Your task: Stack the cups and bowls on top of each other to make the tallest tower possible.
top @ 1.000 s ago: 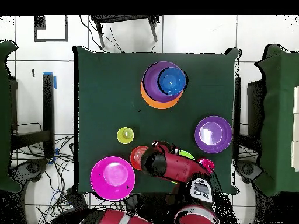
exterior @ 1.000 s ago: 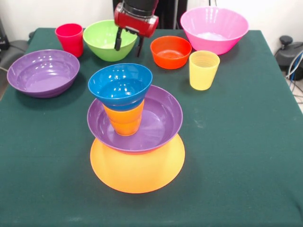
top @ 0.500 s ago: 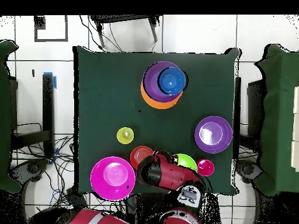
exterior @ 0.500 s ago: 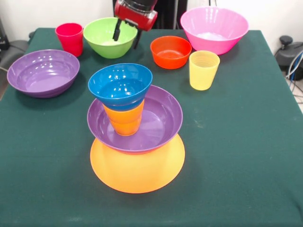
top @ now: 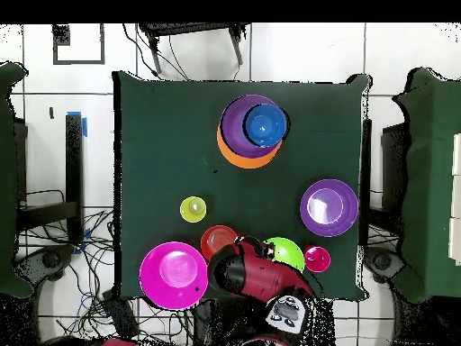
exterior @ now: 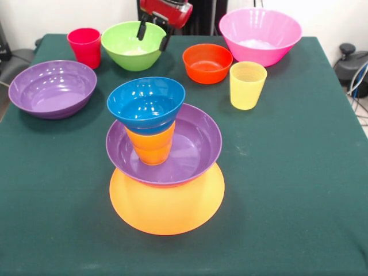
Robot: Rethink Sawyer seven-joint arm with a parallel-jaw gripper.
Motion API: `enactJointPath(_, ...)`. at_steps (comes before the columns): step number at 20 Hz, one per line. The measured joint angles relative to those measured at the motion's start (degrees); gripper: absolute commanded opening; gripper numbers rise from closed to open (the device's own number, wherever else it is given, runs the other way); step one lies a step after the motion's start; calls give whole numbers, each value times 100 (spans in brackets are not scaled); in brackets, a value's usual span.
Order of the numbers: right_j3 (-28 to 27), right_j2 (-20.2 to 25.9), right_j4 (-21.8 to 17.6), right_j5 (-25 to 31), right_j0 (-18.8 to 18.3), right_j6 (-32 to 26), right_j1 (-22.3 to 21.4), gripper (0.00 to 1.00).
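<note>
The gripper (exterior: 153, 33) hangs spread and empty over the green bowl's (exterior: 127, 50) rim, at twelve o'clock from the tower (exterior: 161, 155).

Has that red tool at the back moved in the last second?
Yes. In the front view the tool has pulled up and back toward the robot, against the slightly shifted green bowl: its tips now sit at the bowl's right rim.

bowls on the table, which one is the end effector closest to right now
The green bowl. The open end effector hangs over its right rim, while the orange-red bowl and pink bowl sit farther off.
</note>
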Motion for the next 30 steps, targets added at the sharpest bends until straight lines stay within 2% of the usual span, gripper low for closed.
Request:
enactJointPath(7,-2,9,4,-106,-92,165,259,100)
enactJointPath(14,-1,158,5,-354,-391,254,630,100)
enactJointPath(21,0,228,6,-362,-504,254,795,100)
enactJointPath(22,9,285,6,-362,-555,254,848,0)
enactJointPath(30,83,362,6,-338,-640,254,786,0)
